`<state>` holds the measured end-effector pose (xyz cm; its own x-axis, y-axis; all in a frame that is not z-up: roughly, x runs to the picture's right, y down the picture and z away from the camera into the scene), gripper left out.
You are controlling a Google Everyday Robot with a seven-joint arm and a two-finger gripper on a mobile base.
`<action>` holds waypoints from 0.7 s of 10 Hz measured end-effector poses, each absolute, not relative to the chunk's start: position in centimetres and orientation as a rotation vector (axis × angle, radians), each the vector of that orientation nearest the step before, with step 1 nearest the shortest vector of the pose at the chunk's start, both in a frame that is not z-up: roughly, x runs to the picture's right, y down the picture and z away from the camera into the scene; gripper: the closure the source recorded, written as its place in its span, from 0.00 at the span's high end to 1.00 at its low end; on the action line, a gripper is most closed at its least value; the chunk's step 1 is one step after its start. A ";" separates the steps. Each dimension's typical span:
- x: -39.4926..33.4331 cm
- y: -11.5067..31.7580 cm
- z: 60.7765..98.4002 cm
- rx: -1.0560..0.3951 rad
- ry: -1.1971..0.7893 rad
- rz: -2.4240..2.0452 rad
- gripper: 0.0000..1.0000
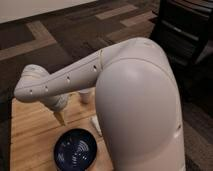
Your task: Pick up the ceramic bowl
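ceramic bowl [76, 149] sits untouched on the wooden table [30, 125], near the front edge and toward the bottom of the camera view, so by my reading the pick-up has not begun: no contact, no lift, and the whole approach, descent and grasp are left to do.

going from biggest down. the robot's arm [135, 105] fills the right half of the view, a smooth, matte, off-white shell with a bulging rounded shoulder; from it a tapered forearm with a row of small dark holes reaches left across the table. the table is pale wood with visible grain in long planks, flat and dull. beyond it lies dark carpet in brown and grey panels, and a black chair [182, 30] stands at the upper right.

the bowl is wide, shallow and round, glossy dark navy with white concentric swirl lines inside; the glaze looks slick and hard, so i judge the rim is the likely place to pinch.

the gripper [59, 114] hangs below the wrist at the left, above and behind the bowl, clearly apart from it. its jaws stand spread wide and hold nothing; only a pale pointed fingertip shows plainly.

a small white cup [86, 96] stands behind the forearm, and a small whitish scrap [95, 124] lies just beside the arm.
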<state>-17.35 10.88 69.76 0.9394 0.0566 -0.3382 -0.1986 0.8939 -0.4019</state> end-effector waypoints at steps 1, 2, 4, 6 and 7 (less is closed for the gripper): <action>-17.3 10.9 69.8 -0.447 0.327 0.135 0.80; -17.3 10.9 69.8 -0.447 0.327 0.135 0.80; -18.2 12.2 70.6 -0.475 0.283 0.106 0.80; -19.9 14.0 71.5 -0.513 0.217 0.058 0.80; -20.2 14.8 72.0 -0.531 0.187 0.041 0.80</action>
<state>-20.23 14.81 72.04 0.9822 -0.0099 -0.1876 -0.0868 0.8618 -0.4997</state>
